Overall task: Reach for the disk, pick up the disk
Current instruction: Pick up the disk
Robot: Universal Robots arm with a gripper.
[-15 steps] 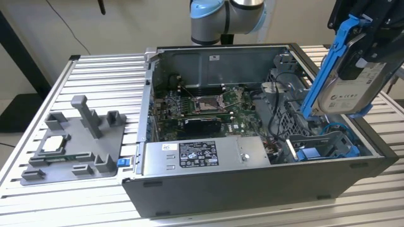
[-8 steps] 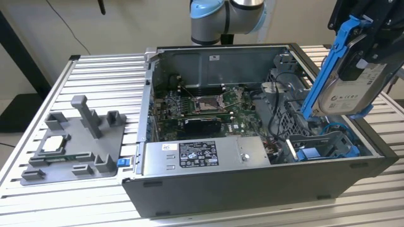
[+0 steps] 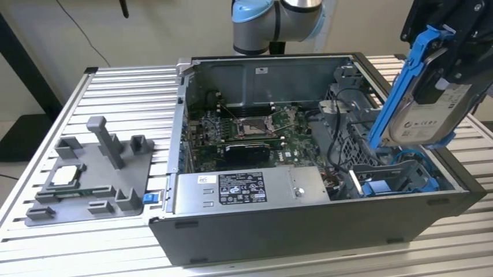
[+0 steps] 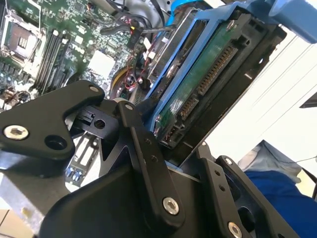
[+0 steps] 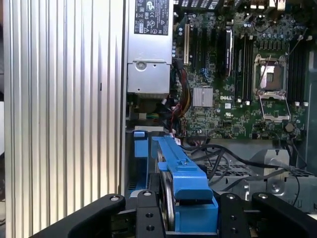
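Disk [image 3: 431,118] position: you see it lifted clear of the open case [image 3: 308,231], held tilted above the drive bay [image 3: 396,176] at the exterior view's right. Its blue bracket [image 3: 404,86] frames the silver body, and the white label faces the exterior camera.

Gripper [image 3: 451,55] state: the black fingers are pinched on the disk, clamping it by the bracket from above. In the second wrist view, you see the disk [image 4: 208,84] edge-on between the black linkage bars [image 4: 143,148], with its connector edge and green circuit side exposed. In the first wrist view, the bracket [image 5: 185,183] sits between the two finger bases [image 5: 233,213], directly over the case interior.

Case contents: the motherboard [image 3: 246,135] lies flat on the case floor with its empty processor socket [image 3: 253,124] near the middle. The power supply [image 3: 246,187] sits along the near wall in the exterior view, at the left of the drive bay.

Table [image 3: 123,86]: a grey fixture [image 3: 89,173] rests on the ribbed metal surface at the exterior view's left, right beside the case. A small square chip [image 3: 68,175] lies on it.
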